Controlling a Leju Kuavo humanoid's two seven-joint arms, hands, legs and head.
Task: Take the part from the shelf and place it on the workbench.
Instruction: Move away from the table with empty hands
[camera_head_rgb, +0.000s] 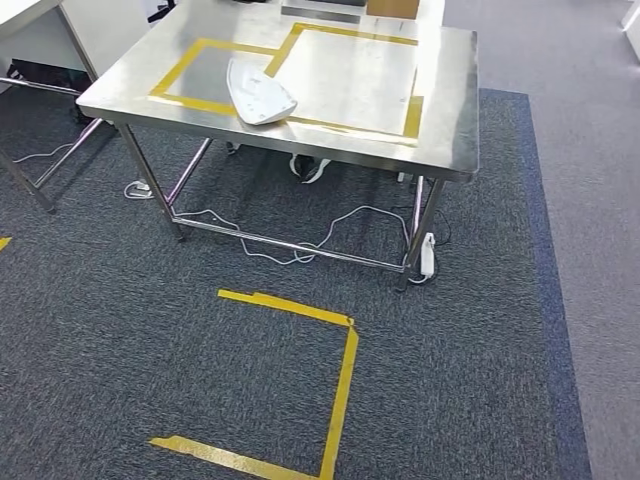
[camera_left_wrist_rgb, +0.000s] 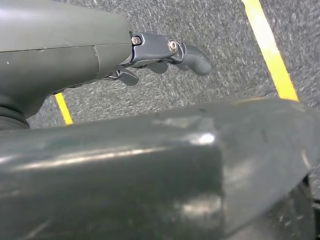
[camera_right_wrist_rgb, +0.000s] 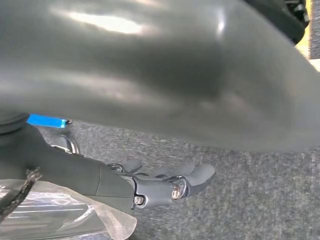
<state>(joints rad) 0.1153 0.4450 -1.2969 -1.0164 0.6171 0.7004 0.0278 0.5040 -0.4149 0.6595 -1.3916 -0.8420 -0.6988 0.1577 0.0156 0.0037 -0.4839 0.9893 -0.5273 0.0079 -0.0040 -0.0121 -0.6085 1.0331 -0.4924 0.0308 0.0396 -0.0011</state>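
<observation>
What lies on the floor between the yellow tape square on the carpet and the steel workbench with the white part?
In the head view, bare dark carpet separates the yellow tape square from the workbench holding the white part; white cables lie under the bench.

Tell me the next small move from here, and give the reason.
Probably turn away from the workbench toward the shelf. The white part already lies on the steel top, across the yellow tape, and both hands hang over carpet holding nothing: left hand, right hand. Whether another part remains to fetch cannot be told.
</observation>
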